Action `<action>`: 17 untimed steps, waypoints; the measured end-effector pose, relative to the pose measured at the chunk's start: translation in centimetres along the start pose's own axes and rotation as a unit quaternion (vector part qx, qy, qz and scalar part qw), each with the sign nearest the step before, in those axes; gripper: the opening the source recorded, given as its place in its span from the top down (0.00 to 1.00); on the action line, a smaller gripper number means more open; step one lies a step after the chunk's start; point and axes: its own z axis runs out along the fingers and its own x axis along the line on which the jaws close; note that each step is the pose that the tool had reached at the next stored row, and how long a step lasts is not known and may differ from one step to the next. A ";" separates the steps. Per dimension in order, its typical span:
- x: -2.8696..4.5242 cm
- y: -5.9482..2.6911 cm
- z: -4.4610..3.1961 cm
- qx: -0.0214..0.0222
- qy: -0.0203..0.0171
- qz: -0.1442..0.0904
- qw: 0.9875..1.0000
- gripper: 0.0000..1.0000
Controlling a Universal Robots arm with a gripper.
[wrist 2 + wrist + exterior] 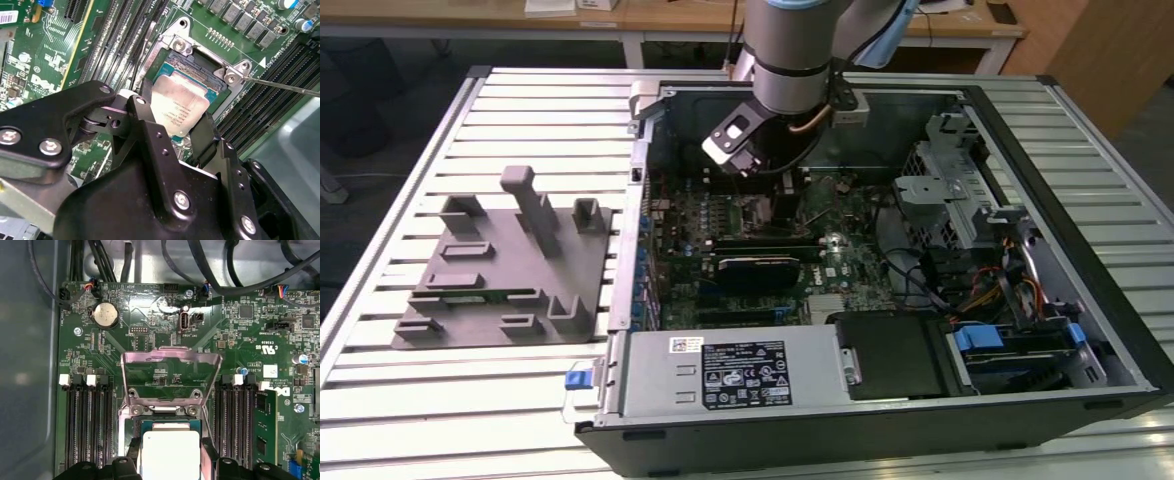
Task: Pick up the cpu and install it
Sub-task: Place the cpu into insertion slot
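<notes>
At the exterior view's left, well apart from the pincer (774, 185), a grey tray (500, 270) lies on the slatted table (400, 400) beside the open computer case (881, 420). The arm (794, 50) comes down steeply from above into the case, wrist turned so the pincer points at the motherboard (854, 265) beneath it.

In the second wrist view the black fingers (145, 112) are clenched on two opposite edges of the cpu (177, 107), its silvery top facing up between them. The chip sits slightly tilted, just over the socket (200, 75) directly below the pincer; whether it already touches the socket cannot be told. Beyond the fingertips the metal load plate (171, 377) stands hinged open, and the thin lever (280, 86) juts out to one side of the socket. Rows of dark memory slots (87, 425) flank the pincer on both sides, and a round coin cell (106, 315) lies farther off past the load plate
</notes>
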 end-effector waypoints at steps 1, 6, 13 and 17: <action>0.04 -0.01 0.03 0.000 0.000 0.000 1.000 0.46; 0.20 -0.14 0.19 0.000 0.000 0.000 1.000 0.46; 0.24 -0.28 0.56 0.000 0.000 0.000 1.000 0.46; 0.24 -0.32 0.62 0.000 0.000 0.000 1.000 0.46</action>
